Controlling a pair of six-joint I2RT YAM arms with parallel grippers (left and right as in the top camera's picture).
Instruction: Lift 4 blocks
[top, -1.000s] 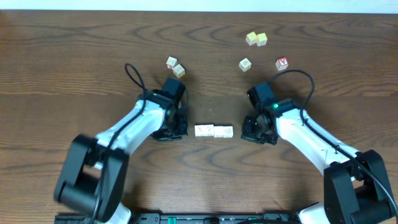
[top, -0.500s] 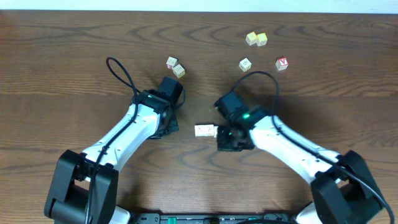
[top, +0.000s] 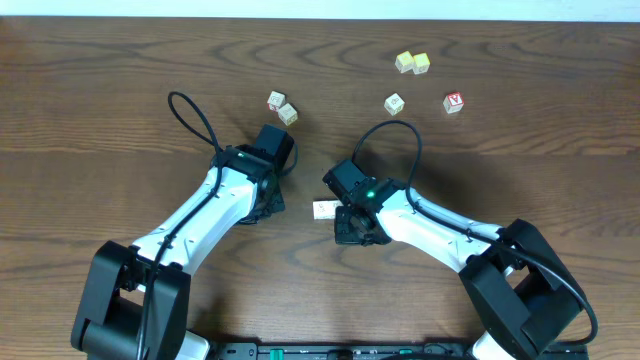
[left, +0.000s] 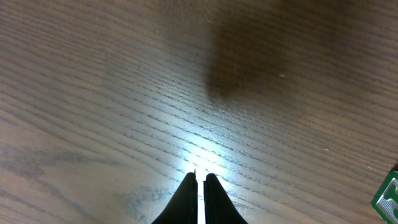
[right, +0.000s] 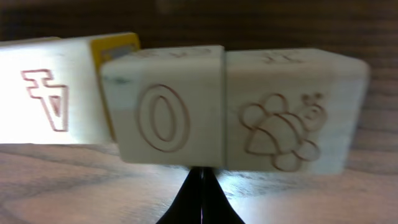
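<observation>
We judge the task barely begun: no cube is off the dark wooden table (top: 120, 90). The row of small pale wooden alphabet cubes (right: 186, 118) lies mid-table, just in front of the right gripper (right: 202, 177), whose fingers are pressed together with nothing between them. Its wrist camera shows three faces side by side and touching: a cube with a red figure and a yellow side (right: 50, 99), a cube with an oval (right: 163, 118) and a cube with a bee (right: 289, 124).

From overhead only the two cubes at the end nearest the left arm show. The right arm covers the rest, so we cannot count a fourth. The left gripper (left: 200, 180) is likewise pinched closed and empty, above bare wood near that end. All the lifting remains.

Farther back, two pale cubes (top: 282, 107), a pair of yellow cubes (top: 412, 63), a lone pale cube (top: 394, 103) and a red-lettered cube (top: 454, 102) lie well apart and block nothing. The only crowding, we judge, is the right arm over the row.
</observation>
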